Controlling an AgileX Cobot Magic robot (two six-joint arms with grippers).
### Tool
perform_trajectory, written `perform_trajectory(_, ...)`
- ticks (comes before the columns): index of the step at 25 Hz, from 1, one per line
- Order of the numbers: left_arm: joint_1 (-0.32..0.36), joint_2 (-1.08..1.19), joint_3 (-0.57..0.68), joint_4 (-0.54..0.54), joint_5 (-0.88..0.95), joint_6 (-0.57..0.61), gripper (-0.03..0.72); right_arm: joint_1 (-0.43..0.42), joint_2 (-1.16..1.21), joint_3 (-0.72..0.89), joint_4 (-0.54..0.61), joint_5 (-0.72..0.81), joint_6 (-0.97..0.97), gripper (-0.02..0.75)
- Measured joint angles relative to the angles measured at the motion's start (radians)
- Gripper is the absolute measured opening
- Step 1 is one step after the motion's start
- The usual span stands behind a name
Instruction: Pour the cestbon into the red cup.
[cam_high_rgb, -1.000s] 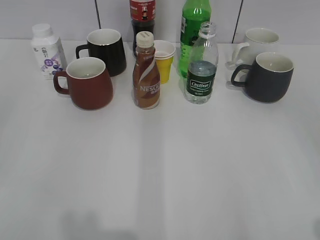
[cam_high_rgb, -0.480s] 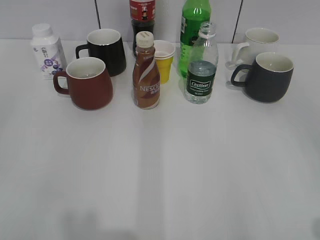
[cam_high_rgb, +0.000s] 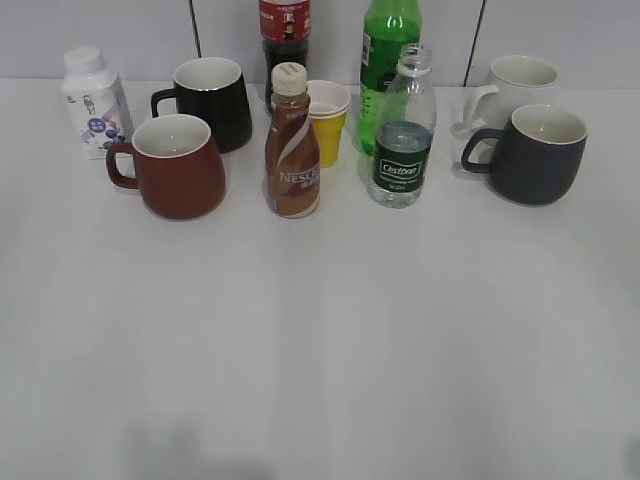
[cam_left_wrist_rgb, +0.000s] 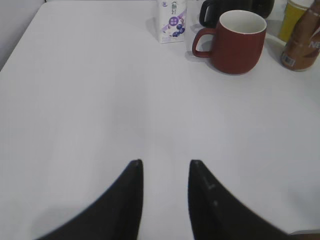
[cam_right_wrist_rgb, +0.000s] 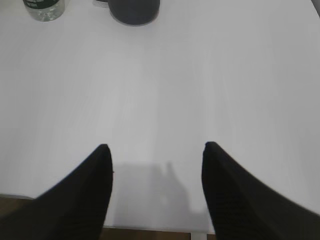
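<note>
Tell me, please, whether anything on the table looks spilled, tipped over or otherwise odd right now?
Nothing stands out. The cestbon and the red cup both stand upright, and the table shows no spill.

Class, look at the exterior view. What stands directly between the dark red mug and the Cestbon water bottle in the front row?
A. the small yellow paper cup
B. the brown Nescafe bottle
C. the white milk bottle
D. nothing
B: the brown Nescafe bottle stands upright in the front row with the dark red mug on its left and the Cestbon water bottle on its right.
</note>
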Motion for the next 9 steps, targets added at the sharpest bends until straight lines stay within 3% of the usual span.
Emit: perform_trajectory(9, 0.0, 0.0, 0.0, 0.0, 0.0, 0.0, 0.237, 0.0, 0.0, 0.0, 0.0, -0.001, 0.0, 0.429)
